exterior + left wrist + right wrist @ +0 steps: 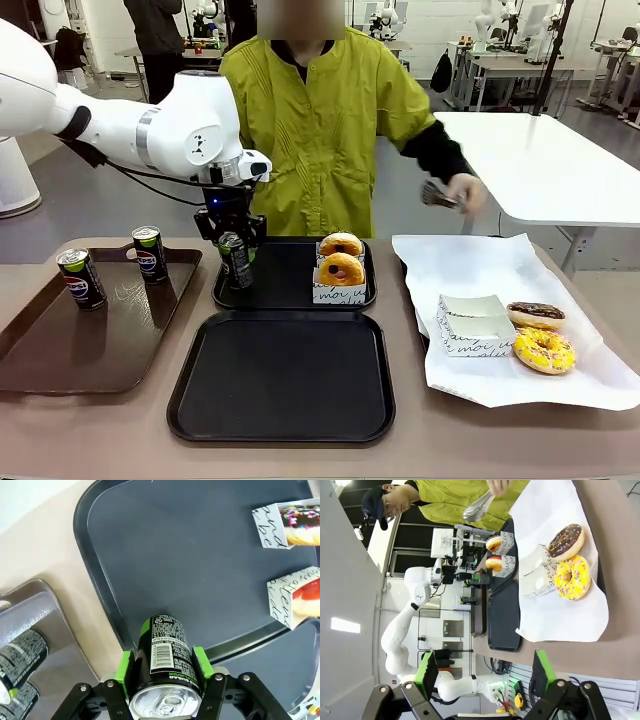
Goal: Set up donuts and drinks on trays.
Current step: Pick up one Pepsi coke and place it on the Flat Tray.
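- Tan shared table (90,430), with other workbenches in the room behind.
- Left gripper (232,245): jaws clamped on an upright Pepsi can (236,262), green pads on both its sides, over the left end of the far black tray (285,290); base contact cannot be told.
- Far black tray, right end: two sleeved donuts (341,268), one behind the other.
- Near black tray (280,380): bare.
- Brown tray (60,370), left: two standing cans (81,278).
- White paper (470,265), right: stack of sleeves (472,325), chocolate donut (536,315), yellow sprinkled donut (544,350).
- Person's hand (468,192): holds tongs (438,195).
- Right gripper (485,670): fingers wide apart, nothing between.
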Motion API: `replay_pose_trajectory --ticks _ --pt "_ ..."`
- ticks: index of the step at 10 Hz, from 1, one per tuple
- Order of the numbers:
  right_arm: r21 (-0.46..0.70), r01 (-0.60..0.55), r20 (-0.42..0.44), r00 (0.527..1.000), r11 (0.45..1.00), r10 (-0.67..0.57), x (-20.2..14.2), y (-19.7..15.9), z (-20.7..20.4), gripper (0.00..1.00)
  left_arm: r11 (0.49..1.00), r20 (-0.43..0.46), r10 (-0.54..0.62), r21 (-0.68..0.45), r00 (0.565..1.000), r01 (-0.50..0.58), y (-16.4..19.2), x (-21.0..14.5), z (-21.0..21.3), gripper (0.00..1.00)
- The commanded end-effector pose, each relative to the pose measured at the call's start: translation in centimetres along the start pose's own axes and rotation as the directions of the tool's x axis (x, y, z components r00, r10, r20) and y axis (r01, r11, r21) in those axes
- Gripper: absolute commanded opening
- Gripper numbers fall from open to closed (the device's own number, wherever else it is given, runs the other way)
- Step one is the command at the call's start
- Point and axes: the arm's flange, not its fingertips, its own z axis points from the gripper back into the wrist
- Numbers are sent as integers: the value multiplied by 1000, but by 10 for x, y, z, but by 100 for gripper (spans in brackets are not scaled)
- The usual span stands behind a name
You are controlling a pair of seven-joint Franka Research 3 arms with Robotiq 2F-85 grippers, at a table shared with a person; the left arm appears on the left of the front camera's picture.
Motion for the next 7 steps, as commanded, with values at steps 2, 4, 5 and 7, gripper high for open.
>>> replay_pose_trajectory --ticks 2,4,5,7 --pt "11 -12 3 1000 1000 11 0 1 0 100 999 33 13 49 999 -15 -3 -2 -3 59" --pt "11 -12 3 1000 1000 11 0 1 0 100 998 36 -25 50 999 23 -7 -1 4 100" --pt "11 -12 3 1000 1000 11 0 1 0 100 999 52 -30 38 998 29 -10 -9 14 100" --pt "11 -12 3 1000 1000 11 0 1 0 100 996 76 -41 79 996 35 -14 -36 46 91"
